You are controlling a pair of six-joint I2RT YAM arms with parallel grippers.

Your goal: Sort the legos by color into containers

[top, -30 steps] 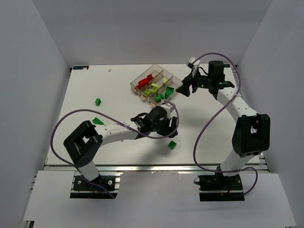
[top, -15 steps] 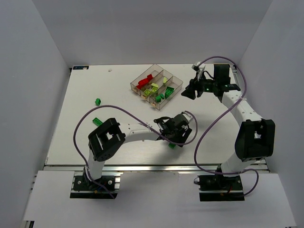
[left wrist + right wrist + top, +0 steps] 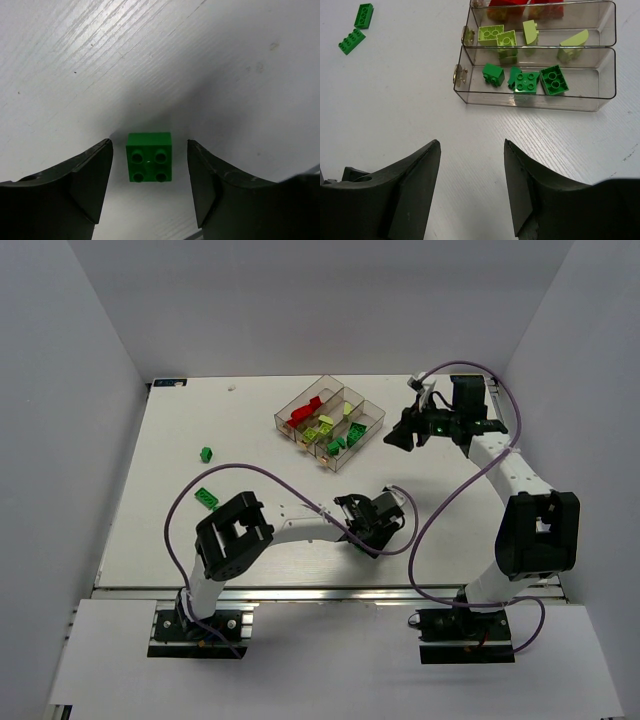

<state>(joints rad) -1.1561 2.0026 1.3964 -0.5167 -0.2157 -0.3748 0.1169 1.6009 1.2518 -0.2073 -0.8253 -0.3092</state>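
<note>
From above, the left end effector [image 3: 372, 528] is low over the white tabletop [image 3: 250, 430], near the front edge. It hides what is under it. The right end effector [image 3: 400, 433] hangs just to the right of the trays [image 3: 283, 416]. The trays sit at the back of the tabletop, and they hold red, pale green and dark green bricks. 2 loose bricks [image 3: 206, 453] lie far off to the left, well apart from the trays.

The left wrist camera looks down on 1 green brick [image 3: 149, 157]. It lies flat on the tabletop with its 4 studs up. The 2 dark fingers [image 3: 90, 180] are spread wide, 1 on each side of the brick. There is a small gap on both sides, so they do not touch it.

In the right wrist camera, this end effector's fingers [image 3: 415, 185] are spread too, with only bare tabletop between them. The trays lie ahead of them. The nearest part holds 4 dark green bricks [image 3: 524, 80]. The next part holds 4 pale bricks [image 3: 491, 33]. Behind that, a bit of the red bricks [image 3: 540, 7] shows at the top edge. The 2 loose bricks show at the top left, near each other.
</note>
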